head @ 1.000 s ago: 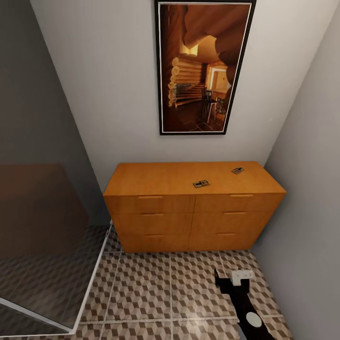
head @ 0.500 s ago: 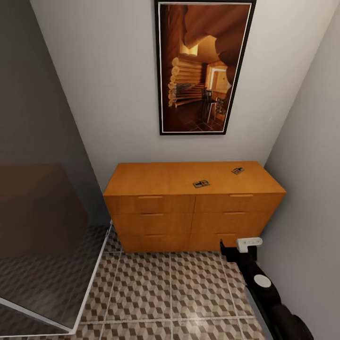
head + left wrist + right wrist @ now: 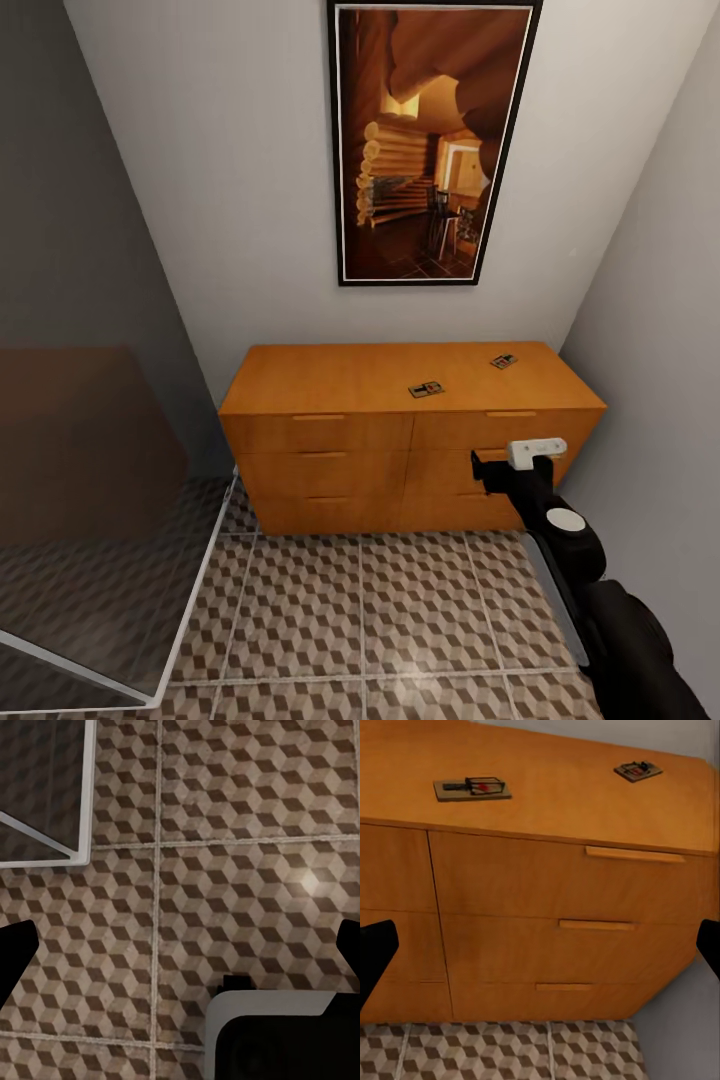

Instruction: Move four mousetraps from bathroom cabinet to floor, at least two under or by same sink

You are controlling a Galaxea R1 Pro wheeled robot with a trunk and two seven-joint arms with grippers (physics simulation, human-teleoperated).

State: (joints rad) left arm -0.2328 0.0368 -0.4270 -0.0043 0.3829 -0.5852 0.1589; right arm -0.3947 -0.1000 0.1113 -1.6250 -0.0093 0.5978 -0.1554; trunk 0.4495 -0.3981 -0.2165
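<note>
Head view showed us the cabinet (image 3: 410, 440) against the far wall beneath a framed picture (image 3: 433, 142), with two mousetraps on its top: one mousetrap (image 3: 426, 389) near the front edge by the middle, the other mousetrap (image 3: 504, 361) further back toward the right end. Our right gripper (image 3: 510, 470) hung in front of the right-hand drawers, below the top, touching neither trap; its jaws stood wide apart in the right wrist view. Our left gripper (image 3: 180, 960) faced the bathroom floor (image 3: 225, 832) with its jaws also spread, holding nothing. A glass shower partition (image 3: 110, 480) stood at our left.
</note>
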